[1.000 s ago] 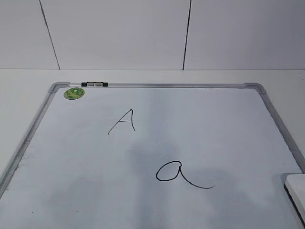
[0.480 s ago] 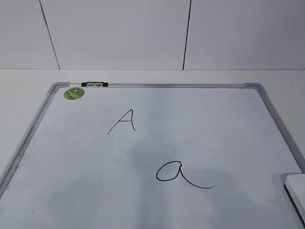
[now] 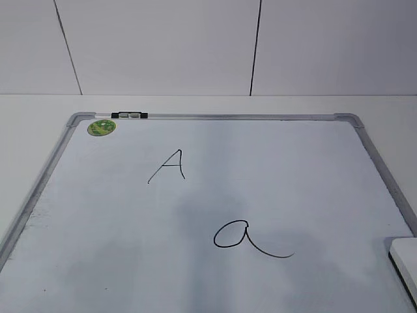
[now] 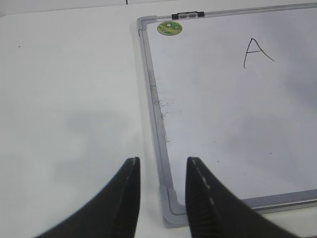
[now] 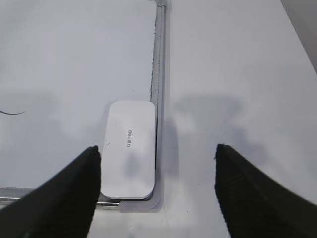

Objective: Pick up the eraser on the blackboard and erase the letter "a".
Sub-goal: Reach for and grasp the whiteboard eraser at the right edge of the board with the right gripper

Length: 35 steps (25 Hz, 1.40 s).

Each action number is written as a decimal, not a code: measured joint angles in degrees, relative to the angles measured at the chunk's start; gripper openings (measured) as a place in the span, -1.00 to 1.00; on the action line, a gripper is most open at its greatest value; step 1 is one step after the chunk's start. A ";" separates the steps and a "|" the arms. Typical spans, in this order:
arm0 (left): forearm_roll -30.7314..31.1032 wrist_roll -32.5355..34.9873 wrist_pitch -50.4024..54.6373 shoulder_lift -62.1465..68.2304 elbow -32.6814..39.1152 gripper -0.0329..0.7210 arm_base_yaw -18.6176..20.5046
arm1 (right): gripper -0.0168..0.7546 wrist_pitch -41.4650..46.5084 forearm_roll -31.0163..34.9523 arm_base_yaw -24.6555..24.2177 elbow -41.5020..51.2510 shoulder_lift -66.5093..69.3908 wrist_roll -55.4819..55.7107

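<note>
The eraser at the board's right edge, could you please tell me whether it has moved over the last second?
No. The eraser keeps its spot against the blackboard frame.

The light is bright, even and cool in all three views. On the large white dry-erase board with a silver metal frame (image 3: 215,195) soft grey shadows lie in the middle and low left of the exterior view, with blurred edges. The white desk (image 4: 69,99) shows a faint shadow in the left wrist view, and another beside the white glossy oblong eraser (image 5: 130,148) in the right wrist view. The black fingers (image 4: 124,203) near each wrist camera are out of focus. Both wrist views are slightly soft.
</note>
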 joint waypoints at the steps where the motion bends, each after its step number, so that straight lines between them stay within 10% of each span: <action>1: 0.00 0.00 0.00 0.00 0.00 -0.29 0.00 | 0.53 0.00 0.00 0.00 0.00 0.00 0.00; 35: 0.00 0.00 0.00 0.00 0.00 -0.29 0.00 | 0.53 -2.14 5.58 0.00 -8.67 25.83 0.11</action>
